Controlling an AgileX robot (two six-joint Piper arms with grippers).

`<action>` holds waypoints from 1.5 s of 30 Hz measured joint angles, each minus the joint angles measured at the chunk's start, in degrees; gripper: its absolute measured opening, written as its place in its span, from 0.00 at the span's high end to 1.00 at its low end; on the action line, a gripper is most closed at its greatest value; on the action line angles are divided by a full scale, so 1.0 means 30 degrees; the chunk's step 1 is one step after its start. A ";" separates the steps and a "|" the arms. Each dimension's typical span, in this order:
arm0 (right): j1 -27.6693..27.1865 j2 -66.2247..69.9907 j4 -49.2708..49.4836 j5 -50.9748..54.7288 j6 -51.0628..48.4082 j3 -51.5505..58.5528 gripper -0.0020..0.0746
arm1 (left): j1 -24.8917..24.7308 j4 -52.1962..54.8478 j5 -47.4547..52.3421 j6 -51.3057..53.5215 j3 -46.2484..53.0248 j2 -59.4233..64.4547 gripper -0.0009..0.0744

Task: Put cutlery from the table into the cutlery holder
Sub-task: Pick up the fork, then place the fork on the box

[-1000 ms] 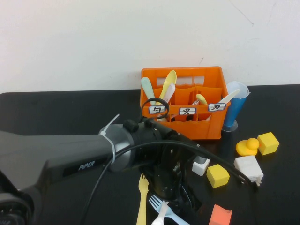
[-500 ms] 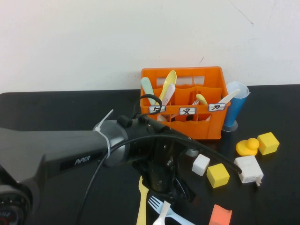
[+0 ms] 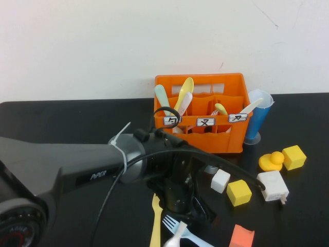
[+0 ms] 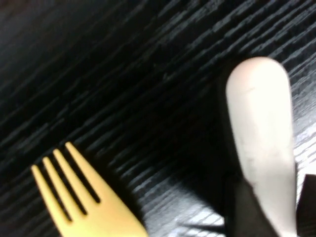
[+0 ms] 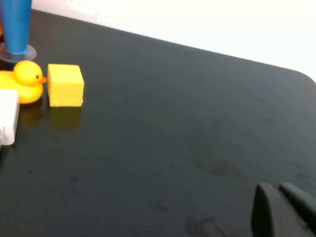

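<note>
Left gripper [image 3: 191, 215]: low over the near table edge, lowered slightly from half a second ago; closing on the cream-white piece [image 4: 260, 143], judging by the wrist view.
Yellow fork [image 3: 156, 222]: flat on the table [image 3: 67, 118], just left of the gripper, unmoved.
Light blue fork [image 3: 181, 231]: under the gripper, also unmoved.
Change: fingers still closing for the pick; carry to the holder comes next.
Cutlery holder [image 3: 226, 141]: far side, already holding several utensils.
Right gripper [image 5: 284, 210]: parked off right, fingers together.
Surface: glossy black; white wall behind.

Left end effector [image 3: 198, 216] over light blue fork [image 3: 180, 230].
</note>
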 joint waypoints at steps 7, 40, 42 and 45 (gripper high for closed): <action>0.0000 0.0000 0.0000 0.0000 0.0000 0.0000 0.98 | 0.0000 0.0658 -0.0089 0.0000 0.0000 -0.0119 0.80; 0.0000 0.0000 0.0000 0.0000 0.0000 0.0000 0.98 | 0.0000 0.1359 -3.3687 -0.0556 1.0328 -0.7433 0.80; 0.0000 0.0000 0.0000 0.0000 0.0000 0.0000 0.98 | 0.0000 0.1222 -3.3738 -0.0522 0.9322 -0.6810 0.80; 0.0000 0.0000 0.0000 0.0000 0.0000 0.0000 0.98 | 0.0040 0.1182 -3.3452 -0.0522 0.7440 -0.5760 0.80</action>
